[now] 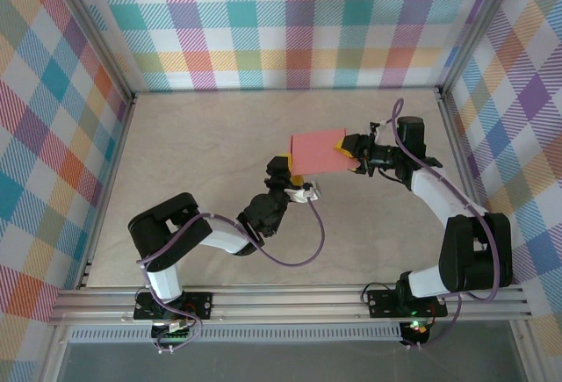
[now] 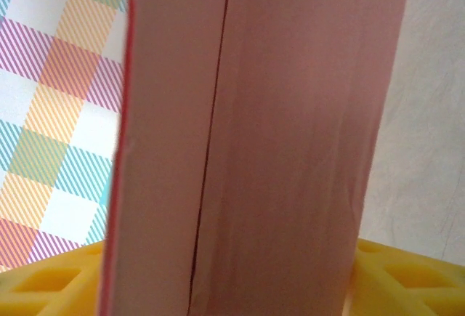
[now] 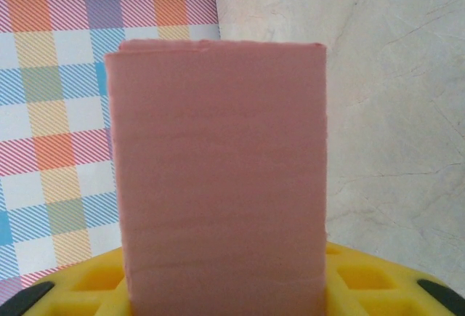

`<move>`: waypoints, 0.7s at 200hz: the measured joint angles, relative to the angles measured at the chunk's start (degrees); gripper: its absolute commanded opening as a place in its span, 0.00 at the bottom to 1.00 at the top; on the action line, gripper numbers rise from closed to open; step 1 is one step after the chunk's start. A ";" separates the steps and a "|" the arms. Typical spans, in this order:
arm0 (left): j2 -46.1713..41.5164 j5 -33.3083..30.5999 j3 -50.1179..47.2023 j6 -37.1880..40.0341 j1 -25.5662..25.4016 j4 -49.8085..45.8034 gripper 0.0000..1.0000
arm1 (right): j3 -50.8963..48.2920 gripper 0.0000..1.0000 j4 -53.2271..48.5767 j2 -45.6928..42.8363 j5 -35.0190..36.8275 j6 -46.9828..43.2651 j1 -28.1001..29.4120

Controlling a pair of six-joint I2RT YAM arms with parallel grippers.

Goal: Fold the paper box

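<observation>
A pale beige tabletop with faint marble veining (image 1: 202,136) fills the middle of the top view. Three walls hung with pastel checked cloth in pink, teal, orange, yellow and purple enclose it: the back wall (image 1: 299,22), the left wall (image 1: 44,136) and the right wall (image 1: 527,136). Silver aluminium frame posts (image 1: 97,39) run along the corners, and a ribbed aluminium rail (image 1: 290,301) borders the near edge. The light is soft and even, with weak shadows.

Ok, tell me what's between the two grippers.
The paper box fills that gap, gripped by the left gripper and the right gripper; the top view shows it.
</observation>
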 measured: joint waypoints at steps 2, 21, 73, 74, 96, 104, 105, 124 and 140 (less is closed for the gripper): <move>0.00 -0.02 0.00 -0.04 0.00 -0.04 0.67 | -0.02 0.44 0.00 0.00 0.00 0.00 0.00; -0.04 0.11 0.00 -0.94 0.00 -0.46 0.63 | -0.11 0.44 0.02 -0.17 -0.11 0.02 0.00; -0.04 0.83 0.00 -2.34 0.00 -2.34 0.52 | -0.20 0.44 -0.02 -0.74 -0.15 0.00 0.00; -0.04 0.83 0.00 -2.38 0.00 -2.36 0.52 | -0.20 0.44 -0.04 -0.74 -0.15 0.00 0.00; -0.28 0.83 0.00 -2.58 0.00 -2.67 0.49 | -0.28 0.45 -0.04 -0.74 -0.15 0.02 0.00; -0.39 0.81 0.00 -2.58 0.00 -2.82 0.49 | -0.28 0.45 -0.04 -0.74 -0.15 0.02 0.00; -0.42 0.81 0.00 -2.58 0.00 -2.84 0.48 | -0.28 0.45 -0.04 -0.74 -0.15 0.02 0.00; -0.68 0.81 0.00 -2.75 0.00 -3.61 0.46 | -0.28 0.46 -0.07 -0.74 -0.15 0.04 0.00; -0.92 0.81 0.00 -2.95 0.00 -4.20 0.46 | -0.28 0.48 -0.04 -0.74 -0.15 0.15 0.00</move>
